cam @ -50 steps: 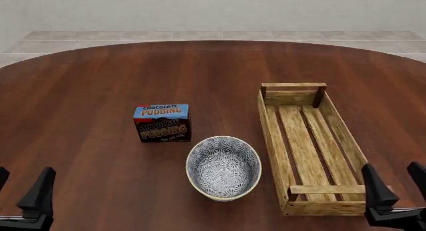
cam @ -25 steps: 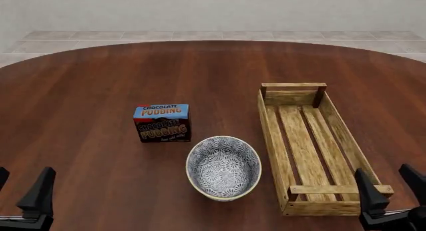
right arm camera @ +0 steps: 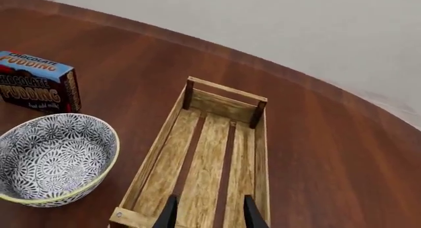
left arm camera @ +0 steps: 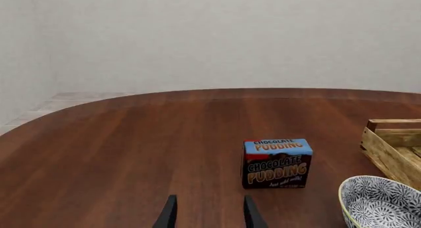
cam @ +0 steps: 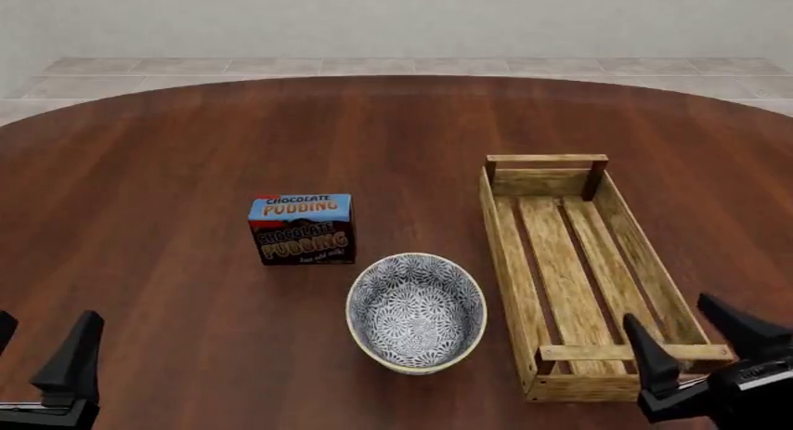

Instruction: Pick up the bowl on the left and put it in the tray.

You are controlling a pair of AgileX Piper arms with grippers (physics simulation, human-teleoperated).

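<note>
Bowl (cam: 417, 311) sits upright on the wooden table (cam: 174, 161), forward and left of the right gripper (cam: 703, 342), forward and well to the right of the left gripper (cam: 40, 351). Neither gripper touches it. Floral blue-grey inside faces up, cream rim visible all round, nothing in it.

Right gripper: fingers spread apart, holding nothing, tilted a bit in the front view, hovering over the near end of the tray (cam: 578, 277). Right wrist view shows both fingertips (right arm camera: 169, 215) above the tray's near slats, bowl (right arm camera: 56, 159) off to the side of them, just beside the tray's (right arm camera: 217, 154) long wall but apart from it.

Left gripper: fingers also apart, empty, low at the near table edge. Left wrist view shows its two fingertips (left arm camera: 168, 215) over bare wood, the bowl (left arm camera: 381, 203) only partly in frame and away from them, tray corner (left arm camera: 395, 144) beyond it.

Tray lies lengthwise away from the right gripper, empty, slats bare. Bowl is just beside the tray's left long side, near its closer half, small gap between them.

Chocolate pudding box (cam: 301, 228) stands upright, farther out than the bowl from both grippers and a little to the bowl's left, near it but not touching. Left wrist view has the box (left arm camera: 276, 163) ahead of the fingers, slightly to one side; right wrist view catches it (right arm camera: 38, 81) past the bowl.
</note>
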